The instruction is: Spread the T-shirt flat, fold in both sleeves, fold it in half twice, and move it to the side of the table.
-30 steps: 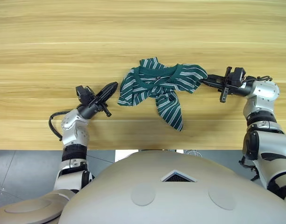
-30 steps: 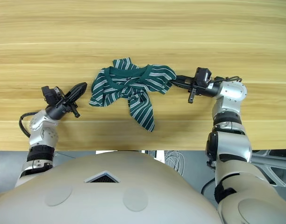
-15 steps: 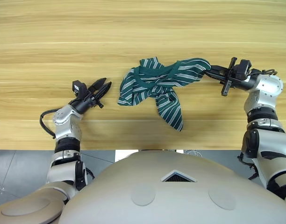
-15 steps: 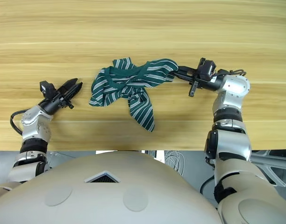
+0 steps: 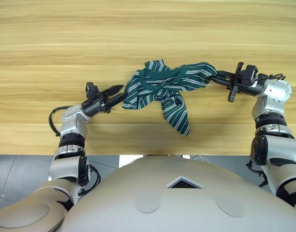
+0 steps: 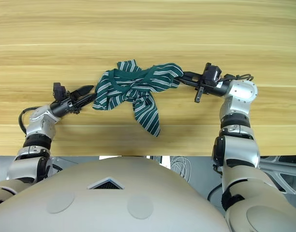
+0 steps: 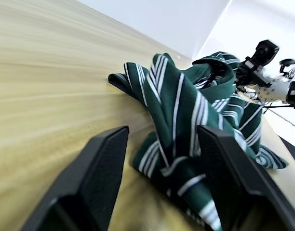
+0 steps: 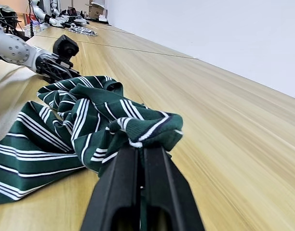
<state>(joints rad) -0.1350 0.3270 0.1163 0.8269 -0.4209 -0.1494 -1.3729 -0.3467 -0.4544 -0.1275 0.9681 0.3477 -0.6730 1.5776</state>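
The right gripper (image 5: 214, 77), right of centre in the head view, is pinched tight on a bunched fold of the T-shirt (image 5: 162, 89) and seems to hold that end a little above the table (image 5: 138, 34). The left gripper (image 5: 120, 92), left of centre, has its fingers spread. The shirt's left edge sits at its tips, with cloth reaching in between them, but nothing is clamped.

The task looks barely begun. The shirt is a twisted, crumpled heap in the middle of the frame, with one striped flap trailing toward the lower centre, short of the table's near edge. No part lies flat, so spreading is the step in hand. Both sleeve folds, the two halvings and the move to the side all remain.

The shirt stretches between the two grippers: its right end is in the right one, and its left end meets the left one.
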